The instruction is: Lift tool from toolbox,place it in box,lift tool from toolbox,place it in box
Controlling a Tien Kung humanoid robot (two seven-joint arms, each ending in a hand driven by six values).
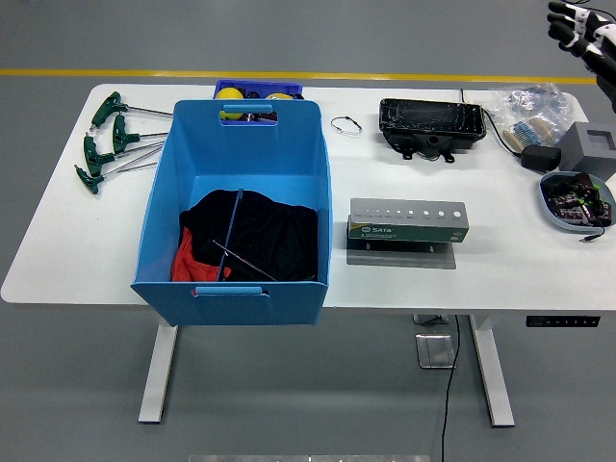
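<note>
White table (87,260), blue box (178,265), toolbox (408,223)

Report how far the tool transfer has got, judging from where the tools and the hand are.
Done, apparently: a thin blue-handled tool lies inside the blue box, on dark cloth. In hand: nothing visible; the right hand is up at the top right corner, off the table, its fingers spread and empty. Left: green T-handle tools still lie on the table left of the box.

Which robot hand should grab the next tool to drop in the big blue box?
Probably the right: only the right hand is in view, raised at the top right corner. The green-handled T-shaped wrenches lie left of the blue plastic box, though, so it's a long reach.
</note>
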